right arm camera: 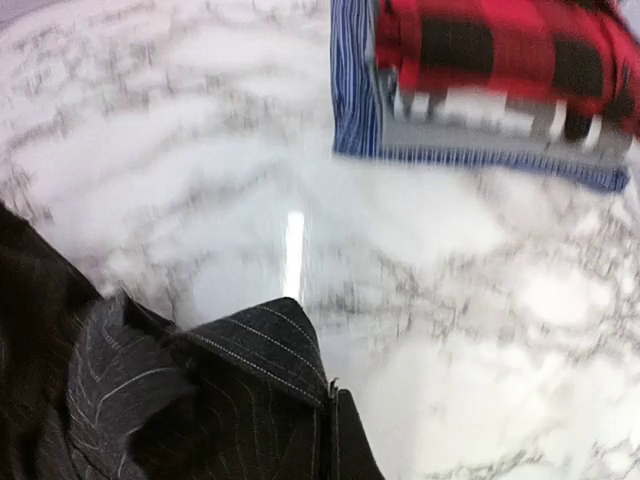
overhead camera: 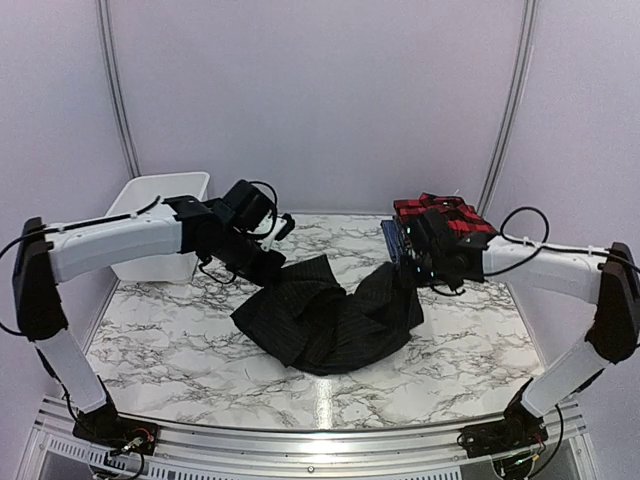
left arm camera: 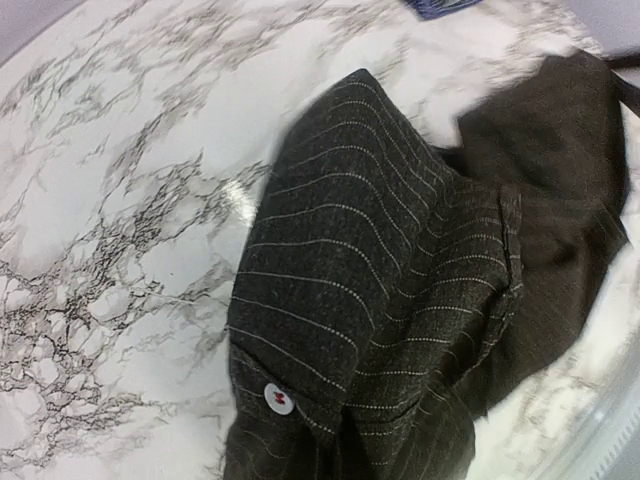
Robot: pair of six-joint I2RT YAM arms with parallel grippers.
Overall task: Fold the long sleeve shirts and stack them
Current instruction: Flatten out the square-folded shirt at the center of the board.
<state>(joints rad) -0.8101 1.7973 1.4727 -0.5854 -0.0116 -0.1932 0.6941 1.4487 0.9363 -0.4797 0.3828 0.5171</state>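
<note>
At opposite ends of the black pinstriped shirt [overhead camera: 325, 320], the left gripper [overhead camera: 274, 268] and right gripper [overhead camera: 411, 271] have jaws pinched on its cloth; a plaid shirt [overhead camera: 440, 214] lies beyond it.

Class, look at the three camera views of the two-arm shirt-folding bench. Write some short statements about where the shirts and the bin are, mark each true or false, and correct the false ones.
1. The black pinstriped cloth shirt lies crumpled on the marble-patterned table. True.
2. The red-and-black plaid folded shirt sits inside the white plastic bin. False: it tops a stack at the table's far right, and the bin stands at the far left.
3. A blue striped shirt lies below the plaid one in that stack. True.
4. The black shirt is already on the stack. False: bare marble separates them.
5. A white button shows on the black shirt. True.
</note>
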